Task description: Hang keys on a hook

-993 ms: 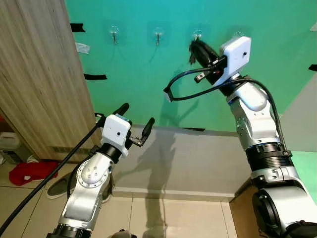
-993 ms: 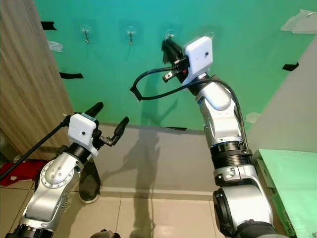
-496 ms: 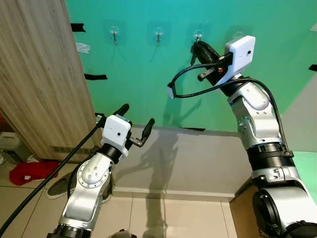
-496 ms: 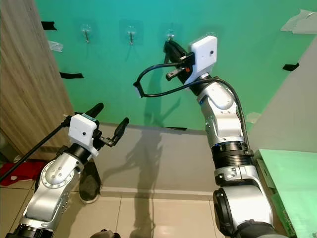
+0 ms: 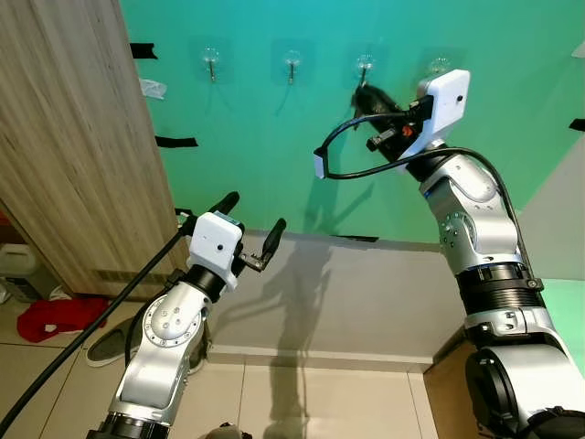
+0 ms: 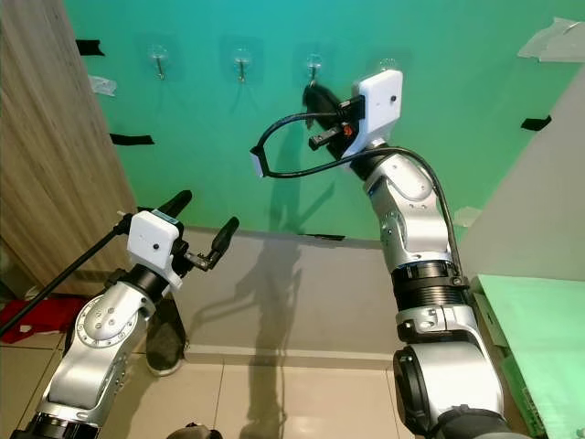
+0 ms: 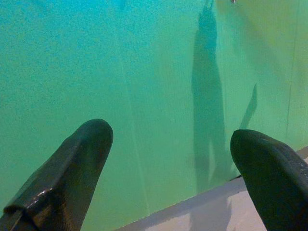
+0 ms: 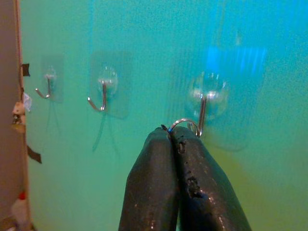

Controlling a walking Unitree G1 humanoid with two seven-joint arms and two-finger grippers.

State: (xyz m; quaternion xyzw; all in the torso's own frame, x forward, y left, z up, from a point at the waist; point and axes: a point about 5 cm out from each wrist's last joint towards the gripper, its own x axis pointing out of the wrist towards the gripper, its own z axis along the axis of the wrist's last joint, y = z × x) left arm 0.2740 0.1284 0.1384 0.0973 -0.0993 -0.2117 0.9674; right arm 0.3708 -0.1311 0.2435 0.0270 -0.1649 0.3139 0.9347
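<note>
The right gripper (image 8: 175, 137), its black fingers pinched on a thin silver key ring (image 8: 184, 124), holds it touching the clear-backed metal wall hook (image 8: 203, 108) just beyond its tips. This looks like the hooking step; next, the ring's loop likely needs lifting over the hook's upturned tip before letting go. The left gripper (image 5: 249, 225) idles low with fingers spread, holding nothing.

Left end effector (image 7: 166, 173) fingers spread wide, green wall (image 7: 144, 72) ahead — shadows on it

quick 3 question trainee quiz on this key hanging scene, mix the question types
1. True or false: the right gripper has its jaws shut on the key ring.
2. How many hooks are on the green wall? A) two B) four C) six
3. Fill in: the left gripper has its jaws ____.

Key:
1. True; the ring sits at the tips, right by the third hook from the left.
2. B
3. open, holding nothing, low in front of the wall.
</note>
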